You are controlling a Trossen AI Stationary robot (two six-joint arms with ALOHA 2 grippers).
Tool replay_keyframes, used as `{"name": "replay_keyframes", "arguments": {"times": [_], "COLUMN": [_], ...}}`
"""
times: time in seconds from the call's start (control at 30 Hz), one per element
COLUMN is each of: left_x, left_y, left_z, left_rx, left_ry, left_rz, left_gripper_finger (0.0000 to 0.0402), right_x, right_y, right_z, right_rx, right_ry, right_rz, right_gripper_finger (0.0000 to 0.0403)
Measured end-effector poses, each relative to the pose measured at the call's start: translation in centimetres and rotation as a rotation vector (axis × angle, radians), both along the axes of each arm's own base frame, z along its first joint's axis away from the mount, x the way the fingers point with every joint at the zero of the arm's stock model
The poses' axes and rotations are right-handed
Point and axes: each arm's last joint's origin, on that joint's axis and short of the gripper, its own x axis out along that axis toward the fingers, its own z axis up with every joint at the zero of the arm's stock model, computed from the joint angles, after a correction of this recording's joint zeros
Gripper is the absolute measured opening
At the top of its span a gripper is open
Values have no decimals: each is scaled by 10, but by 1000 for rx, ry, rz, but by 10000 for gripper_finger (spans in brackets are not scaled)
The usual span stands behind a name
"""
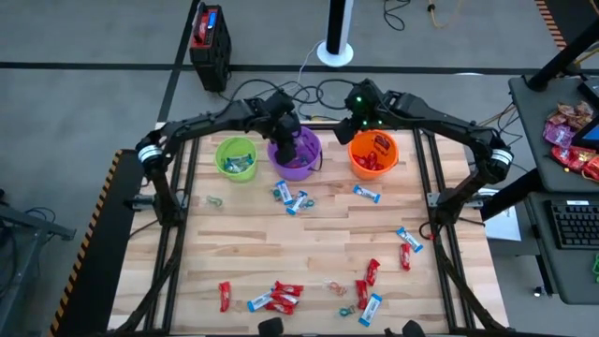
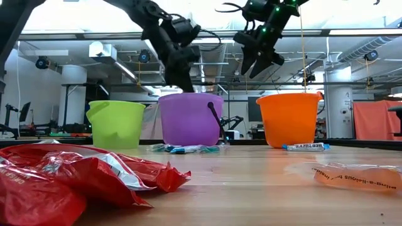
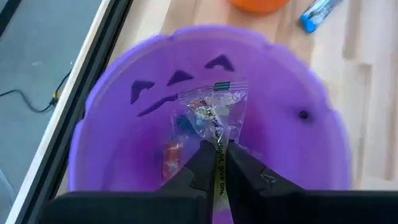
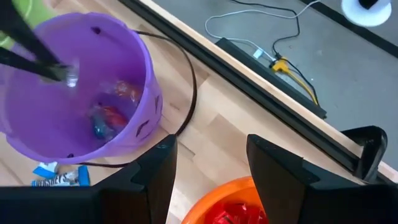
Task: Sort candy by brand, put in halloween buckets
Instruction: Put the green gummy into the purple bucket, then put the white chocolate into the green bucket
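Three buckets stand in a row at the table's far side: lime green, purple and orange. My left gripper reaches down into the purple bucket's mouth, shut on a clear-wrapped candy. A few candies lie on that bucket's floor. My right gripper hangs open and empty above the gap between the purple and orange buckets. Red candies fill the orange bucket. Blue-and-white and red candies lie loose on the table. My left gripper pinches the clear wrapper's near end between its two fingertips, slanting down from above. The candy sticks out past the fingertips inside the purple bucket, clear of its walls and floor.
More loose candies lie at the right and near the front edge, plus small clear ones. A black handle loop hangs off the purple bucket. A heap of candy bags sits on a side desk beyond the right edge.
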Motion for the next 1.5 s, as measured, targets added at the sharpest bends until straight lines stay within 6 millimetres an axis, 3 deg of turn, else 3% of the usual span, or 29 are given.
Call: {"name": "replay_keyframes", "arguments": {"times": [0.2,0.53,0.67,0.87,1.0,1.17,1.33,1.5], "left_x": [5,0,-8,-18,-29,-48,-77,-113], "left_y": [3,-1,-20,-81,-128,-173,-198,-207], "left_z": [-17,-2,24,75,105,129,150,163], "left_rx": [-28,-60,-120,-96,0,204,352,346], "left_ry": [55,19,-28,-166,-247,-318,-381,-389], "left_rz": [4,80,157,155,149,212,270,256], "left_gripper_finger": [55,108,113,114,114,114,114,113], "right_x": [-1,-4,-9,-13,-14,-31,-55,-70], "right_y": [0,10,36,99,138,162,180,183], "right_z": [-3,3,7,5,-14,-64,-112,-139], "right_rx": [18,159,416,652,666,613,528,372], "right_ry": [7,-69,-117,55,198,381,371,243], "right_rz": [0,126,241,303,341,165,52,-97], "right_gripper_finger": [187,187,187,187,187,187,187,187]}}
